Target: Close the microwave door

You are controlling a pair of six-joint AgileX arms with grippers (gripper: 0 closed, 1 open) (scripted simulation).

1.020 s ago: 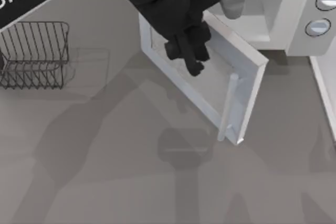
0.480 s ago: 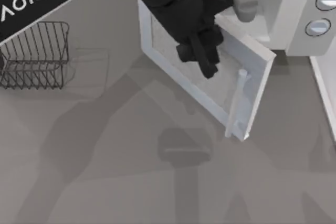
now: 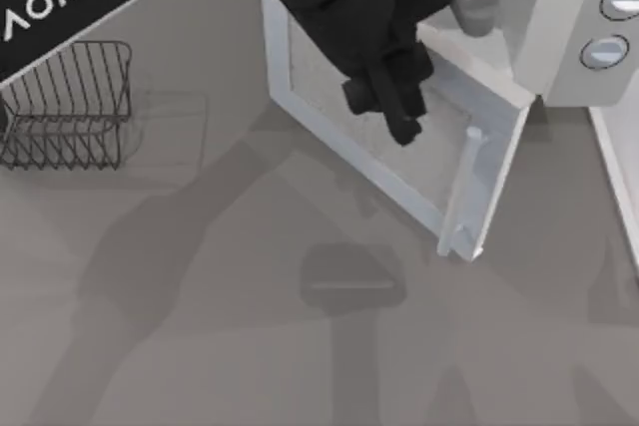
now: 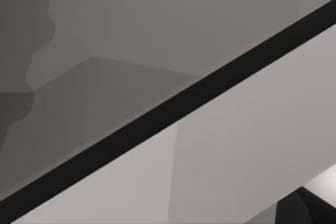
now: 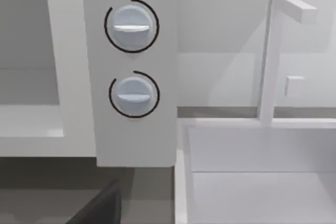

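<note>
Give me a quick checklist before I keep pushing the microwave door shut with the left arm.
1. Left gripper over the microwave door's outer face, on the window: ok.
2. Firm contact with the door: cannot tell.
3. Door shut: not ok; it stands ajar, its handle edge short of the microwave body.
4. Swing path between door and body free: ok as far as the top view shows.
5. Wire basket at the table's left, clear of the door: ok.
6. Right arm clear of the door: cannot tell; its wrist camera faces the knobs.
</note>
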